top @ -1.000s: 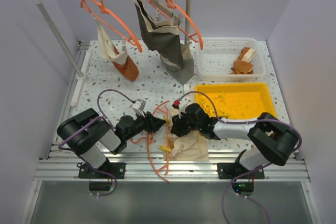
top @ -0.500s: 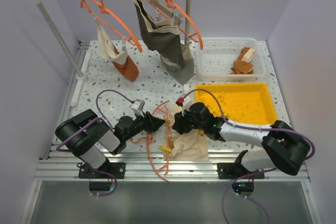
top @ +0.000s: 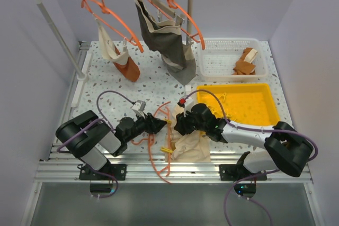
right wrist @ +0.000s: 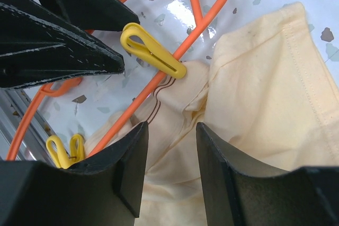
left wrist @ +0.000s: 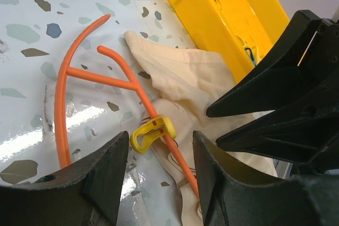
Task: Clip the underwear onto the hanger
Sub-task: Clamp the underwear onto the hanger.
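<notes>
We are widening our empty left gripper (left wrist: 160, 137) off the clip (right wrist: 153, 51), seemingly joining underwear (right wrist: 265, 88) and hanger (left wrist: 100, 78); right gripper (right wrist: 170, 130) is gaping, empty.

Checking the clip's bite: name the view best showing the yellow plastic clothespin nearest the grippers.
Right wrist: the yellow plastic clothespin shows whole, gripping the thin orange hanger at the edge of the cream underwear. Left wrist shows it smaller, foreshortened. Top view: not discernible.

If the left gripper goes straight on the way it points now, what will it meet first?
Most likely the yellow clip on the hanger, at the edge of the underwear; depth is unclear.
</notes>
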